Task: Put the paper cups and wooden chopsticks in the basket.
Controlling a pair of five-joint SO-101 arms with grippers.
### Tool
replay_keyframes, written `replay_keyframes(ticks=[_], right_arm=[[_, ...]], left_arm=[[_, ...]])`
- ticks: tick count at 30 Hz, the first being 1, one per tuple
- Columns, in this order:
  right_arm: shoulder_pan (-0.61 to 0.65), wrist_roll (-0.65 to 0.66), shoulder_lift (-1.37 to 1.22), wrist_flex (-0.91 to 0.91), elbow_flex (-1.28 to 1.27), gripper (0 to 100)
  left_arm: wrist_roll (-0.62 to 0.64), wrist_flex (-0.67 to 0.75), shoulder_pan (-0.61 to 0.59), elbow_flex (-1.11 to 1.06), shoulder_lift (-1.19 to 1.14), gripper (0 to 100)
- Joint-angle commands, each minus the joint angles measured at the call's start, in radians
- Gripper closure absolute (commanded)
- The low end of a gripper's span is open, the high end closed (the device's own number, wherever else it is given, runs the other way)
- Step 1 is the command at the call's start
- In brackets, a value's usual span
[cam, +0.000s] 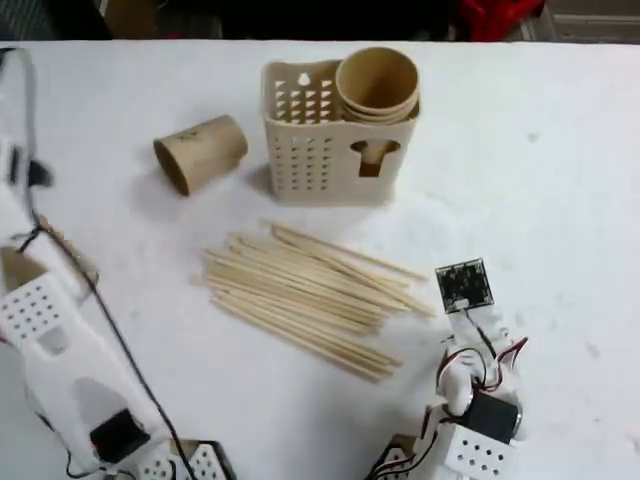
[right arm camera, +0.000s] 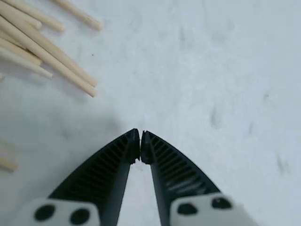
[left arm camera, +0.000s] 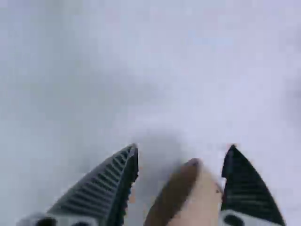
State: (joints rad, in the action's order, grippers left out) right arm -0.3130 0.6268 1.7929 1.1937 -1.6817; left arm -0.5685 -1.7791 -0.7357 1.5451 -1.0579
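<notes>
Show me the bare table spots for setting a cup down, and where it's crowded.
Free: the wide stretch of table right of the basket and chopsticks; also the patch between the chopsticks and the left arm. Crowded: from the lying cup to the basket, and the near edge by the right arm.

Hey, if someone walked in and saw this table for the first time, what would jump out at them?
Most likely the loose heap of wooden chopsticks spread across the middle of the table, just in front of the basket, which already holds stacked paper cups. Next, a tipped cup lies on its side left of the basket, and the left tool is open near a further cup.
</notes>
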Motion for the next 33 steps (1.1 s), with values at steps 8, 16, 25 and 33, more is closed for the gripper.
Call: replay_keyframes(ticks=[8, 16, 25, 33], right_arm=[[0.007, 0.011, 0.007, -0.012, -0.008, 97.8], [0.007, 0.011, 0.007, -0.012, -0.008, 97.8], [0.007, 0.011, 0.007, -0.012, -0.008, 97.8], [0.007, 0.011, 0.007, -0.012, -0.008, 97.8]], left_arm=[[0.025, -0.009, -0.133, 0.005, -0.117, 71], [0.025, -0.009, -0.127, -0.333, -0.05, 71], [0.025, -0.009, -0.065, -0.772, 0.15, 72], [0.025, -0.008, -0.021, -0.941, 0.286, 85]])
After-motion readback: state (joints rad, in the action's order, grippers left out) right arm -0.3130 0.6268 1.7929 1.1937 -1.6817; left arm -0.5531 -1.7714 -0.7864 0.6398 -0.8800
